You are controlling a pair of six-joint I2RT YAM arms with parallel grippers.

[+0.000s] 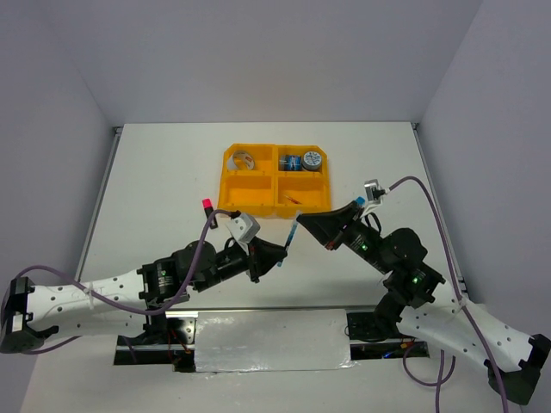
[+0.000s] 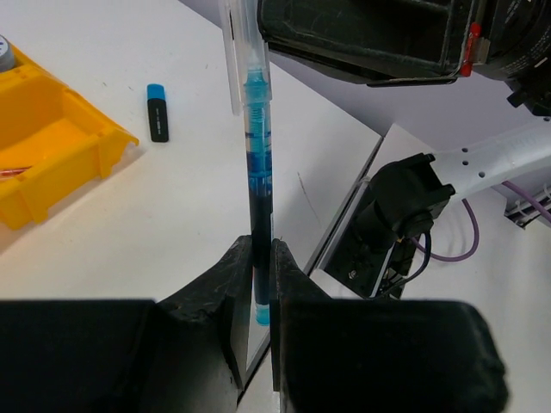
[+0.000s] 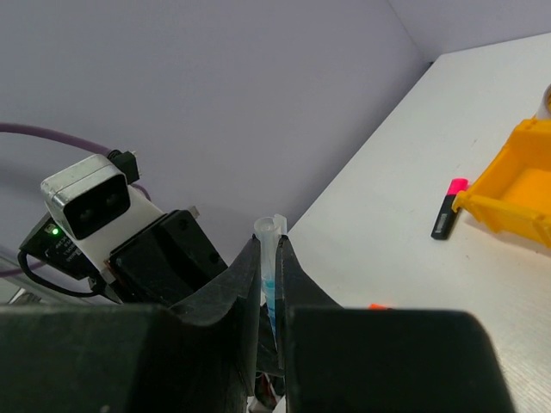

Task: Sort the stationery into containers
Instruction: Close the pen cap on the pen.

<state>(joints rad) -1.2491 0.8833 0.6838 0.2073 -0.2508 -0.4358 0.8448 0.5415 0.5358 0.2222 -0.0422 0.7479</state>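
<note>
A thin blue pen [image 1: 291, 238] with a clear cap hangs in the air between both grippers, in front of the orange four-compartment tray [image 1: 234, 185]. My left gripper [image 1: 280, 255] is shut on its lower barrel; in the left wrist view the pen [image 2: 257, 155] rises from between the fingertips [image 2: 243, 258]. My right gripper [image 1: 303, 222] is shut on the capped end, and the clear cap [image 3: 269, 228] pokes out between its fingers. A silvery ring [image 1: 244, 159] and tape rolls [image 1: 301, 161] lie in the tray's far compartments.
A pink-capped black marker [image 1: 207, 209] lies on the table left of the tray, and shows in the right wrist view [image 3: 448, 209]. A blue-capped marker [image 2: 157, 112] lies right of the tray [image 2: 52, 146]. Something thin and red [image 1: 293, 200] lies in the near right compartment.
</note>
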